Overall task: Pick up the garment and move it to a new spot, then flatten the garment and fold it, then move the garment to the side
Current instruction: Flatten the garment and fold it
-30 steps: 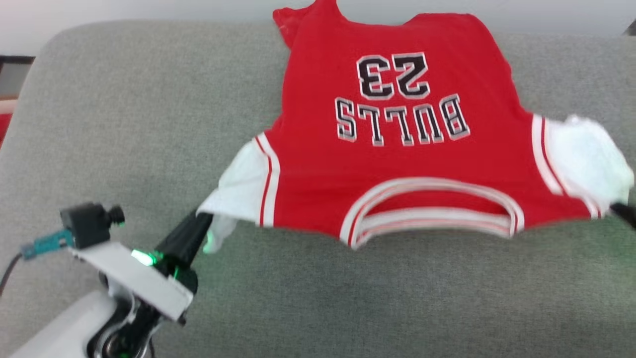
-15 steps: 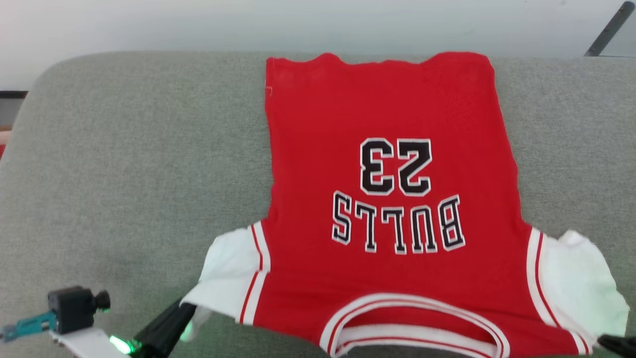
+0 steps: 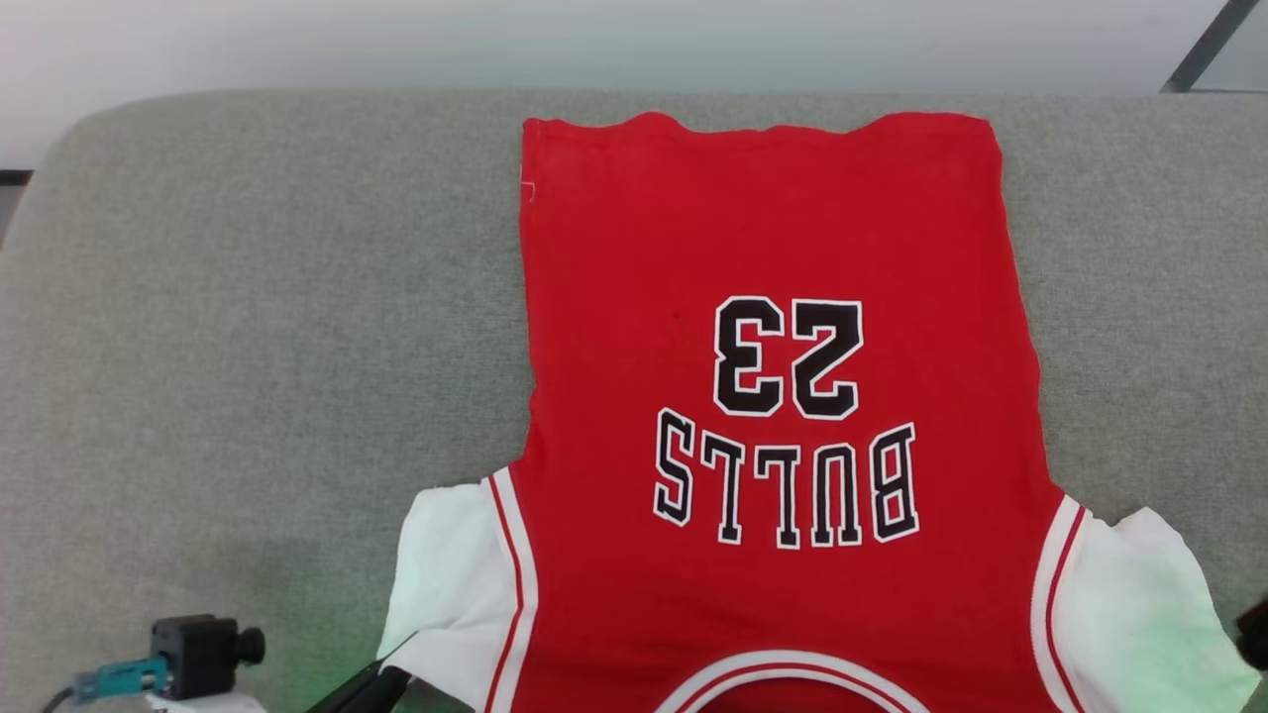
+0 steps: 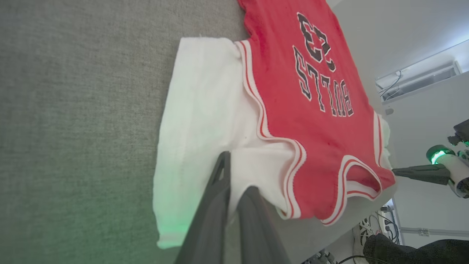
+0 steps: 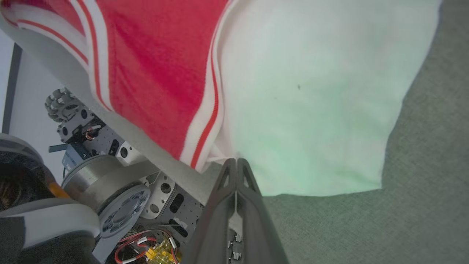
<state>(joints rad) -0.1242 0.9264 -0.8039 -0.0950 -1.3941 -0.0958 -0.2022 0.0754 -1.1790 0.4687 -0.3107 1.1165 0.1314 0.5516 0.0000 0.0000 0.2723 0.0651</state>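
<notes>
Left fingers (image 4: 212, 212) pinch the white sleeve (image 4: 198, 110) at the garment's (image 3: 773, 248) 7 o'clock. Right fingers (image 5: 220, 220) pinch the opposite sleeve (image 5: 311, 110) at 4 o'clock. Judgement: paired grips stretch it flat across the grey desk (image 3: 248, 297), hem at 12, collar at 6.

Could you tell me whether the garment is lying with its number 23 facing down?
No, the garment lies on the grey surface with its black 23 and lettering showing on top.

Garment (image 3: 773, 396) dragged nearer, now lying flat (far-end crumple gone).
</notes>
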